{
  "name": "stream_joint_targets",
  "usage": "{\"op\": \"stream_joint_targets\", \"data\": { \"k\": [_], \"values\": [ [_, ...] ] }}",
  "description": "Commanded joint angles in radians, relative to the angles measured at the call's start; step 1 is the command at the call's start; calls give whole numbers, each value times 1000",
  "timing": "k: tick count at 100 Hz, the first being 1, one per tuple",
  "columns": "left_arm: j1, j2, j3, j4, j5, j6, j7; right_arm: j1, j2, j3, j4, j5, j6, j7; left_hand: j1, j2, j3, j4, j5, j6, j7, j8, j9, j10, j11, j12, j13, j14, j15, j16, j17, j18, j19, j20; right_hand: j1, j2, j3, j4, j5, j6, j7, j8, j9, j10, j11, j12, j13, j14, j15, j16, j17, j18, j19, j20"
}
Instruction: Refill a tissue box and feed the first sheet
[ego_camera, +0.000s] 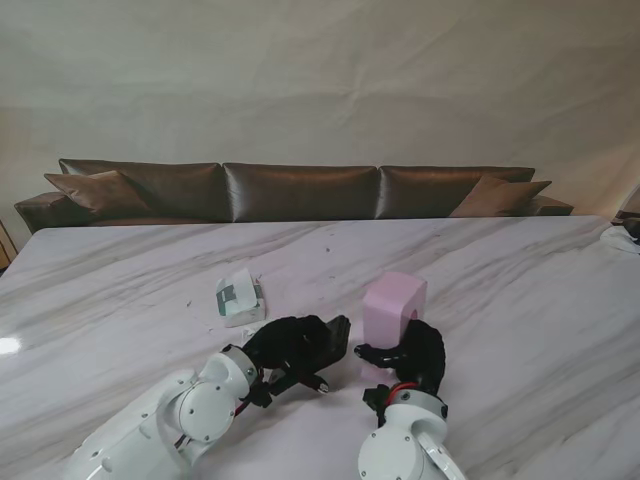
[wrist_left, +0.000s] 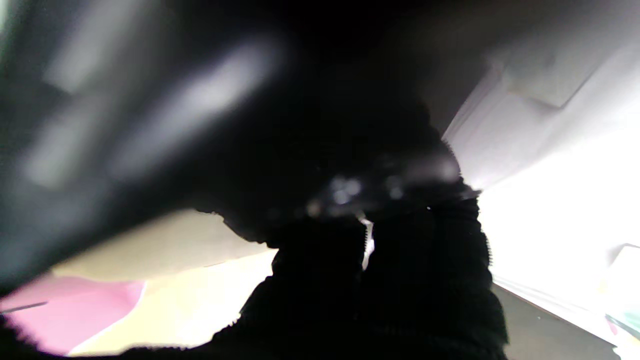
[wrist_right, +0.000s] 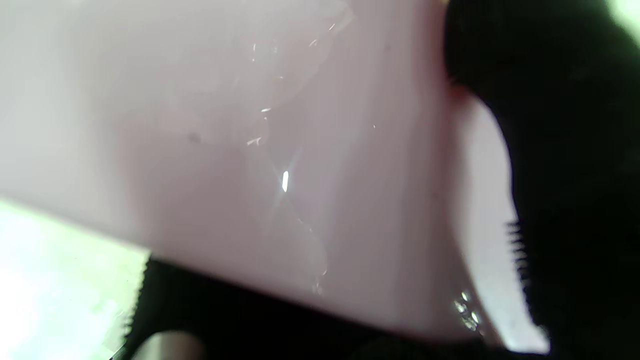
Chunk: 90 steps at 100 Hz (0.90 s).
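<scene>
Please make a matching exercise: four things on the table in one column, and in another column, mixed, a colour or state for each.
Things:
1. tissue pack
2. left hand
3. small box
4. table

Descriptions:
A. white marble with grey veins
B. pink, held upright by the right hand
C. pale, lying apart on the robot's left
D. black-gloved, shut on a dark flat thing

Pairs: 1-B, 2-D, 3-C, 4-A
</scene>
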<state>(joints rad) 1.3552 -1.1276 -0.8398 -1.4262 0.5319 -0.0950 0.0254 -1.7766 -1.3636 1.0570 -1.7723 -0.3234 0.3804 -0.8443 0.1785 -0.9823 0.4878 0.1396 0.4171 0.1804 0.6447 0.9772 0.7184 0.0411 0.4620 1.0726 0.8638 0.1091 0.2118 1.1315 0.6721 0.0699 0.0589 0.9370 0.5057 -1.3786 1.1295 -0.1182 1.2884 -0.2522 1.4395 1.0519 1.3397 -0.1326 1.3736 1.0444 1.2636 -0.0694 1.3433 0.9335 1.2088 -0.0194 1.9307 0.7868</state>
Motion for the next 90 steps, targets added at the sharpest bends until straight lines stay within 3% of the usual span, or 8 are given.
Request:
{"op": "stream_joint_targets", "data": {
  "k": [1, 12, 24, 35, 69, 90],
  "values": [
    [-7, -1, 13, 14, 10, 3, -11, -6, 0, 2, -6, 5, -7, 14, 735, 201, 703, -44, 84, -446, 561, 84, 172, -296, 765, 68, 162, -147, 1234, 112, -28, -90, 1709, 15, 117, 108, 393, 113, 54, 36, 9, 5, 105, 85, 178, 41, 51, 10, 457, 54, 21, -99, 163, -3],
    [-24, -1, 41, 28, 23, 12, -13, -5, 0, 5, 0, 14, -12, 15, 729, 200, 689, -68, 76, -446, 555, 75, 168, -302, 753, 53, 156, -146, 1222, 111, -33, -92, 1704, 10, 116, 108, 394, 113, 54, 35, 9, 6, 105, 85, 178, 42, 51, 10, 456, 53, 21, -99, 163, -4],
    [-36, 3, 66, 28, 21, 27, -42, -1, -2, 6, 9, 23, -22, 11, 724, 197, 671, -124, 53, -441, 543, 53, 153, -309, 737, 31, 143, -148, 1199, 107, -45, -95, 1693, 1, 117, 105, 396, 114, 54, 35, 8, 7, 105, 85, 177, 42, 51, 9, 455, 52, 21, -99, 163, -5],
    [-42, 7, 83, 27, 27, 31, -56, -1, -3, 8, 13, 27, -26, 6, 715, 194, 659, -144, 39, -440, 537, 46, 144, -314, 727, 21, 133, -154, 1189, 105, -53, -100, 1685, -3, 117, 106, 396, 114, 54, 35, 8, 8, 105, 84, 177, 43, 51, 8, 453, 51, 21, -99, 163, -5],
    [-59, 12, 124, 34, 47, 39, -71, -7, -1, 21, 14, 31, -31, 7, 698, 200, 601, -183, 9, -427, 519, 19, 114, -307, 701, -2, 104, -158, 1148, 93, -77, -104, 1657, -16, 119, 107, 396, 115, 53, 34, 7, 10, 105, 84, 176, 44, 51, 7, 453, 51, 21, -99, 163, -7],
    [-67, 21, 140, 20, 57, 48, -105, -14, -1, 33, 9, 26, -27, -1, 610, 206, 559, -170, -30, -417, 508, -28, 81, -300, 684, -15, 76, -163, 1117, 87, -100, -107, 1632, -28, 119, 111, 394, 115, 53, 34, 7, 11, 105, 84, 176, 44, 51, 7, 453, 50, 21, -99, 163, -8]
  ]
}}
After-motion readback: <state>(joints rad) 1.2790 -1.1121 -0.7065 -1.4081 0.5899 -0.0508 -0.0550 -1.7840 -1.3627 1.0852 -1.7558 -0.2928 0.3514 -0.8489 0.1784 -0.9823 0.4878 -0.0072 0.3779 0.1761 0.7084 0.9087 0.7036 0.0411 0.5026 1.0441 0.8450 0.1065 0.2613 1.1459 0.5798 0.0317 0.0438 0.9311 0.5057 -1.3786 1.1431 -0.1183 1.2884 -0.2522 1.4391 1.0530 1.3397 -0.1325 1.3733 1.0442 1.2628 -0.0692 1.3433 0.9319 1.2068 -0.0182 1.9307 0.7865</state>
